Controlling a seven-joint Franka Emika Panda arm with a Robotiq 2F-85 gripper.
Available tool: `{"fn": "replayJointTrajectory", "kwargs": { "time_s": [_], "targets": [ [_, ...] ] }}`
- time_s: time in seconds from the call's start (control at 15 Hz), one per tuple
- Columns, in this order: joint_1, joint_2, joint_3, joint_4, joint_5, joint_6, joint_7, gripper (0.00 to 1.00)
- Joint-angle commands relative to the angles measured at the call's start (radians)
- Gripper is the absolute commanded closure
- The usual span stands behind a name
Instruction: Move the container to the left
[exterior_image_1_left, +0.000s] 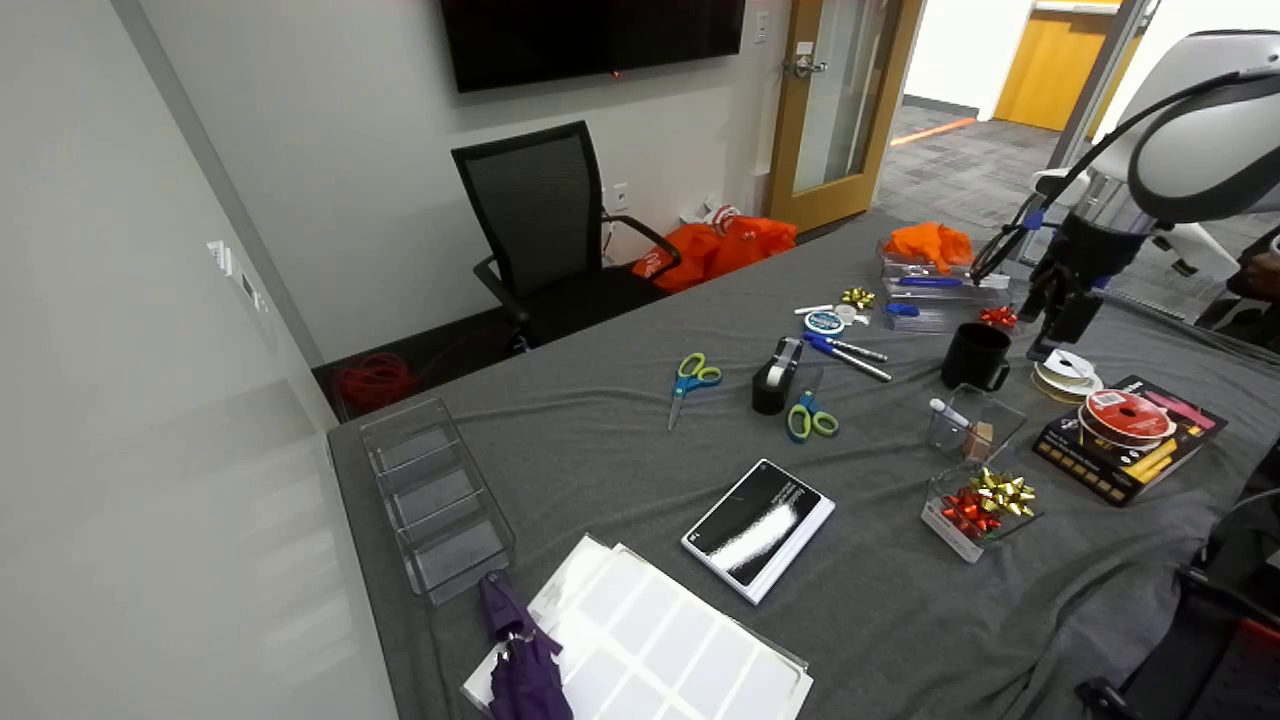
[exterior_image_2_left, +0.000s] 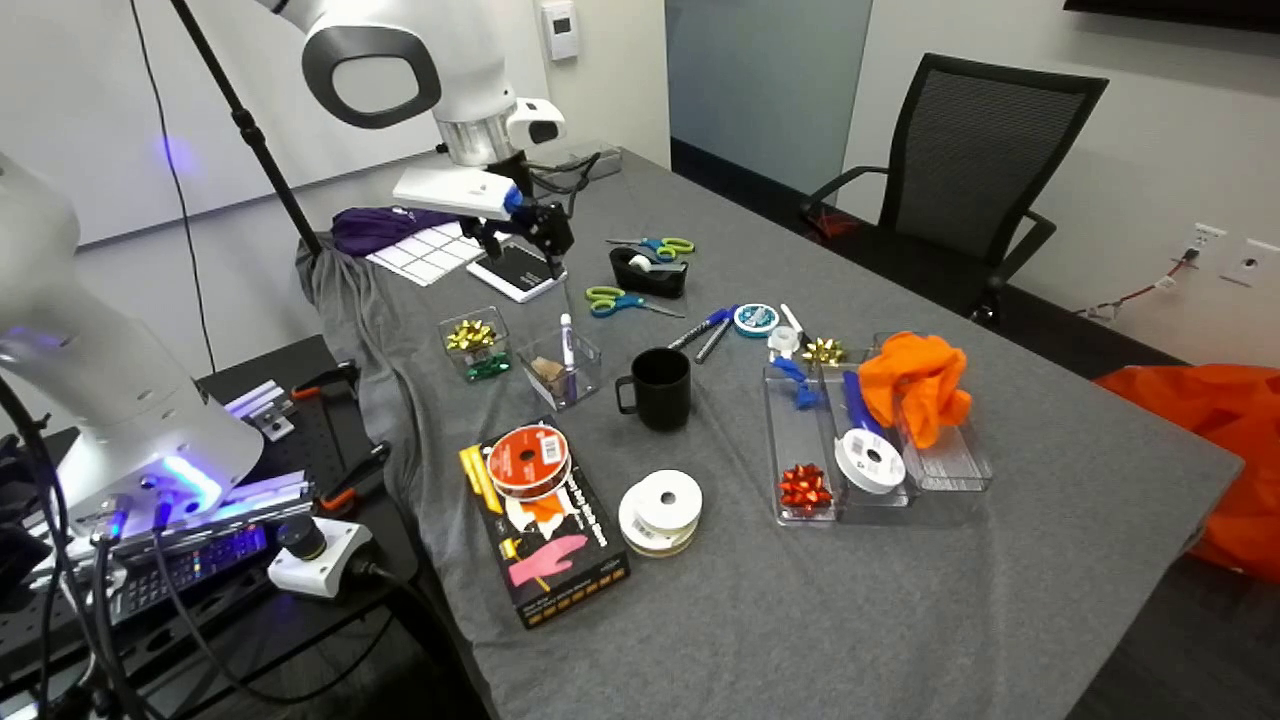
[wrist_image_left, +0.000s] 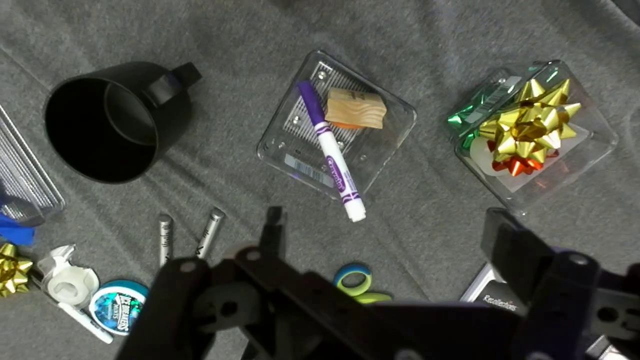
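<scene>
Two small see-through plastic tubs stand close together; I cannot tell which is the container. One tub (wrist_image_left: 385, 145) holds a purple-and-white marker and a wooden block; it shows in both exterior views (exterior_image_1_left: 1005, 412) (exterior_image_2_left: 587, 378). The other tub (wrist_image_left: 592, 150) holds shiny bows and also shows in both exterior views (exterior_image_1_left: 1018, 520) (exterior_image_2_left: 455, 348). My gripper (wrist_image_left: 385, 217) is open and empty, with fingers wide apart. It hangs above the table, apart from both tubs. In the wrist view the tubs lie above the fingertips. It shows in both exterior views (exterior_image_1_left: 1062, 318) (exterior_image_2_left: 525, 260).
A black mug (wrist_image_left: 120, 125) stands beside the marker tub. A black box (exterior_image_2_left: 570, 570) carries ribbon spools. Larger clear trays (exterior_image_2_left: 795, 430) hold bows and orange cloth. A black-and-white notebook (exterior_image_1_left: 760, 525), scissors (exterior_image_1_left: 692, 380) and a tape dispenser (exterior_image_1_left: 777, 377) lie nearby.
</scene>
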Motion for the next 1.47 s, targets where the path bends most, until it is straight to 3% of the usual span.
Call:
{"fn": "replayJointTrajectory", "kwargs": {
  "time_s": [0.0,0.33,0.73,1.27,1.33,1.4],
  "targets": [
    [-0.037,0.065,0.008,0.01,-0.06,0.042,0.085,0.0],
    [-0.068,0.137,0.005,0.022,-0.099,0.067,0.205,0.0],
    [-0.105,0.269,0.019,0.028,-0.006,0.255,0.199,0.0],
    [-0.159,0.446,0.038,0.074,-0.083,0.404,0.331,0.0],
    [-0.165,0.458,0.043,0.083,-0.091,0.407,0.346,0.25],
    [-0.168,0.468,0.046,0.092,-0.101,0.407,0.362,0.26]
  ]
}}
